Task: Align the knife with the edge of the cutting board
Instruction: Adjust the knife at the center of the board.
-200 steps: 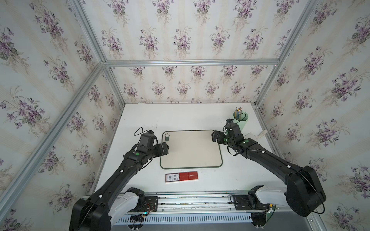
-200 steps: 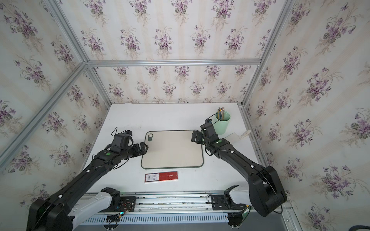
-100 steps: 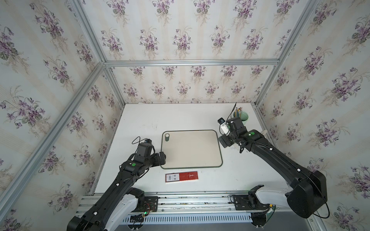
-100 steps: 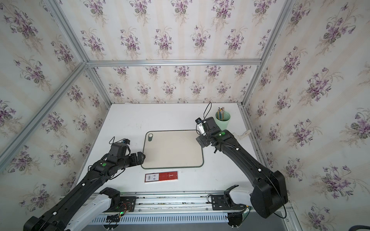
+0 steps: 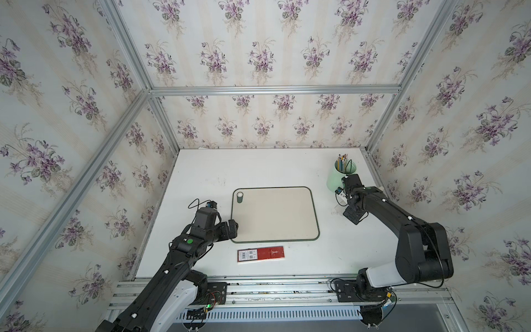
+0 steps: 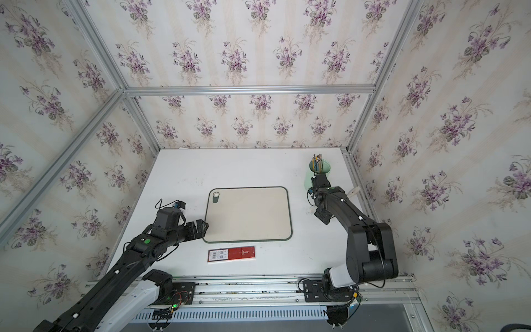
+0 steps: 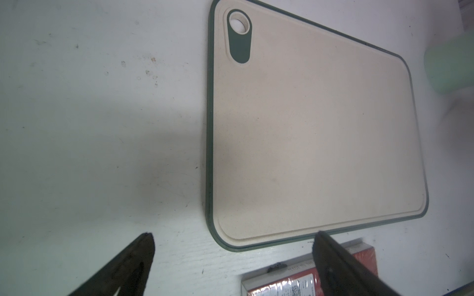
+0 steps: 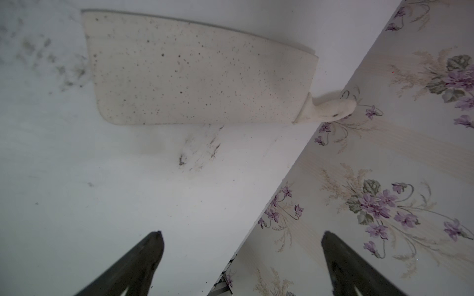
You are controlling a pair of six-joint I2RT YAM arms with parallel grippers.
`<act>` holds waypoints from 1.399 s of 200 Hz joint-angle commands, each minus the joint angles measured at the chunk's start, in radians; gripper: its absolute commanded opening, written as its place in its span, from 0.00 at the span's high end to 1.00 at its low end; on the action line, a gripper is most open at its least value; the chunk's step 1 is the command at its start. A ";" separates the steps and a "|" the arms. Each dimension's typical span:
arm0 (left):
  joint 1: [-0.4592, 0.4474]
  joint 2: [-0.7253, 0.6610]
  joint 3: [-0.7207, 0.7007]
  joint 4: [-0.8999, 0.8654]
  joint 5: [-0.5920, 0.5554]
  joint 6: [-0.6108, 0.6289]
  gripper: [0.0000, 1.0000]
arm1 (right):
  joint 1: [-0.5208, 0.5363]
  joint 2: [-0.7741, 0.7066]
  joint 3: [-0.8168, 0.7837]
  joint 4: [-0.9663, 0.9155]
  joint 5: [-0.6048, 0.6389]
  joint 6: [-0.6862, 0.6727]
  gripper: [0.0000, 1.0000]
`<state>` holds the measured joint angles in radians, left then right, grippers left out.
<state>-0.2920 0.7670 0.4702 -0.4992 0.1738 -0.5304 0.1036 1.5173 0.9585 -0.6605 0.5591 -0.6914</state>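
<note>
Knife [image 8: 200, 74] is lying flat on the white table [image 5: 258, 166] close to its right edge. The broad speckled blade is pointing inward and the slim handle is reaching out to the line of the papered wall. Whether the handle is touching the wall cannot be told. In both top views only the handle tip and a bit of the blade's inner end are showing [image 5: 380, 188] [image 6: 354, 191]; the right arm is covering the rest.

Cutting board [image 5: 275, 214] [image 6: 248, 214] [image 7: 307, 143] is sitting mid-table, squared to the table edges, oval hole [image 5: 240, 197] at its far left corner. Knife and board are lying well apart, with bare table between them.

Right gripper [image 8: 242, 235] [image 5: 355, 215] is hanging between the board's right edge and the table's right edge. Its jaws are standing wide and holding nothing, and the knife is lying ahead of the fingertips, untouched.

Left gripper [image 7: 233, 241] [image 5: 234, 227] is sitting at the board's near left corner, jaws spread wide and empty, with the corner showing between the fingers.

Red-and-white box [image 5: 261, 254] [image 7: 295, 282] is lying flat between the board's near edge and the table's front edge, parallel to both.

Green cup [image 5: 337, 178] holding pencils is standing upright toward the far right corner, just beyond the right arm's wrist.
</note>
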 commanded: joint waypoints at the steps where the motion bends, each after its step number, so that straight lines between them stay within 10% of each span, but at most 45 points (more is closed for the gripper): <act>1: 0.001 -0.008 -0.004 0.022 0.022 0.004 0.01 | -0.059 0.057 0.053 0.053 -0.003 -0.002 0.00; 94: 0.001 0.013 -0.002 0.021 -0.002 0.000 0.01 | -0.222 0.359 0.240 0.096 -0.010 -0.058 0.02; 180: 0.001 0.011 -0.005 0.022 -0.004 -0.002 0.01 | -0.186 0.492 0.420 -0.003 -0.386 0.043 0.03; 280: 0.001 0.009 -0.004 0.021 -0.008 -0.002 0.01 | -0.177 0.576 0.617 -0.011 -0.509 0.159 0.01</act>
<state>-0.2920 0.7780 0.4652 -0.4980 0.1780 -0.5312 -0.0399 2.0888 1.5597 -0.6678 0.0807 -0.5743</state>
